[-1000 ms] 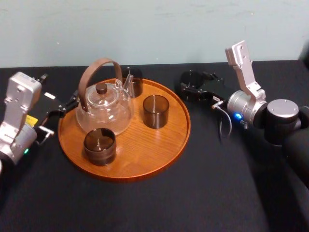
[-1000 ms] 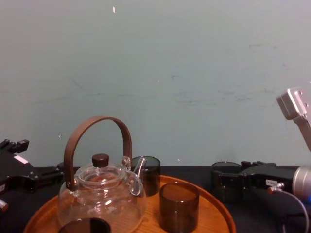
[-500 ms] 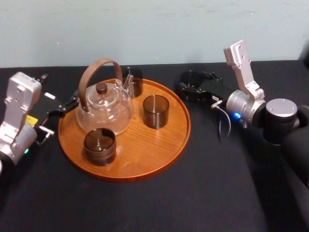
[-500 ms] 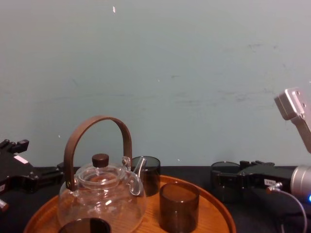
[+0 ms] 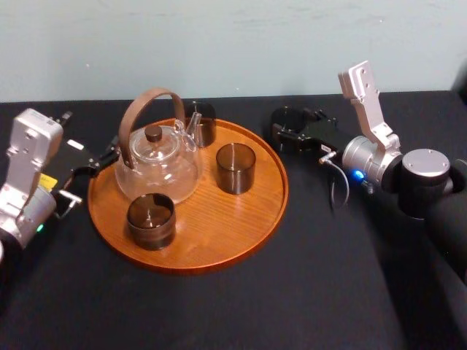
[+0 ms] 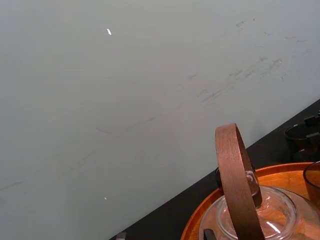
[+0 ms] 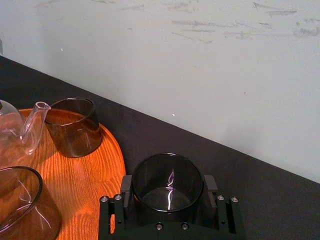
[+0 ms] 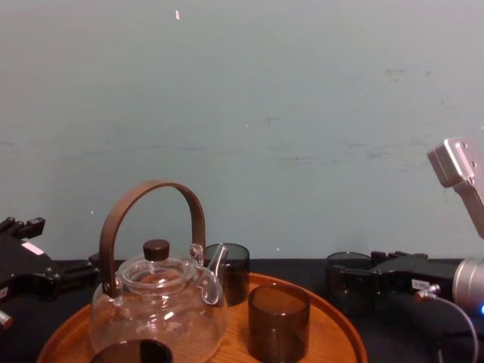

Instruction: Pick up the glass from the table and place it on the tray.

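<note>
Nearby — teapot (image 5: 156, 164), 3 glasses (image 5: 235, 168) on tray (image 5: 219, 240).

Observed behind the work a plain, matte, pale blue-green painted wall (image 8: 242, 106), evenly lit, marked with faint dark scuffs (image 8: 364, 153) and streaks at mid height and one small white chip (image 8: 177, 14) high up, meeting the far edge of the black table (image 5: 292, 292) in a straight line.

Head view looks down on the bench (image 5: 219, 313); chest view low, level; all four share the tray (image 5: 219, 237)
</note>
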`<act>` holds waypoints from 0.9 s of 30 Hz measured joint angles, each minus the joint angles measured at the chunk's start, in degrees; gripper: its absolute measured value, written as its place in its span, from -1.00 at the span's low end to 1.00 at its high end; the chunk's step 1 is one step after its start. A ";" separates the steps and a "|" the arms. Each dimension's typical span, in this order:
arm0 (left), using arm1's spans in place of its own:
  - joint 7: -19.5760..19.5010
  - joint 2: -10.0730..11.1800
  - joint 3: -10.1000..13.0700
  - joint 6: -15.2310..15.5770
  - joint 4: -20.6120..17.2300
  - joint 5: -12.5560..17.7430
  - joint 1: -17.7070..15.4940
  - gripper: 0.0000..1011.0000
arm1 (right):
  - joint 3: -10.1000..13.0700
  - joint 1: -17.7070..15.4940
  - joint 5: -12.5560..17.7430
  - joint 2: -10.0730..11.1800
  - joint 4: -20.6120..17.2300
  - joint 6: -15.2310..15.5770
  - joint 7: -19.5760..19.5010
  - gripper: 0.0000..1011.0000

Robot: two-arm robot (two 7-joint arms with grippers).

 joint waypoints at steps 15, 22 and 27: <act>0.00 0.00 0.00 0.00 0.00 0.00 0.00 0.98 | 0.00 -0.02 0.09 0.00 -0.03 0.06 0.00 0.73; 0.00 0.00 0.00 0.00 0.00 0.00 0.00 0.98 | 0.14 -0.19 0.25 0.07 -0.30 0.23 0.13 0.73; 0.00 0.00 0.00 0.00 0.00 0.00 0.00 0.98 | 0.77 -1.63 0.99 0.89 -3.48 1.28 0.82 0.73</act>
